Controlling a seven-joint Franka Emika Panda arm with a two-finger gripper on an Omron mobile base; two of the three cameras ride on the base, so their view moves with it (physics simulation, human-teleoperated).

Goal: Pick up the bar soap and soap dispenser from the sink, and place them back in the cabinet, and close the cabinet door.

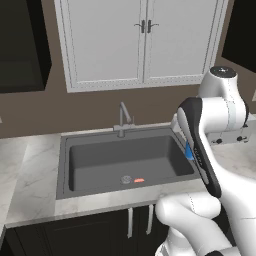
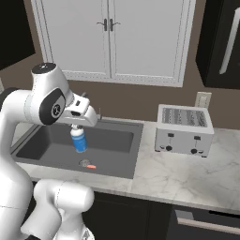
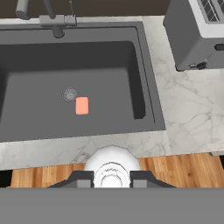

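Hand view: one bar soap (image 3: 82,106), one soap dispenser (image 3: 112,168)

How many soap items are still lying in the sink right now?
1. The bar soap lies on the sink floor beside the drain. The soap dispenser hangs above the basin, held in the gripper.

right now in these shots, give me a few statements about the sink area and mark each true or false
1. The hand holds the soap dispenser above the sink. True.
2. The bar soap lies on the counter beside the toaster. False: it lies on the sink floor, next to the drain.
3. The toaster stands on the counter beside the sink. True.
4. The white doors above the sink hang open. False: both are closed.
5. The soap dispenser stands on the sink floor. False: it hangs in the hand, lifted clear.
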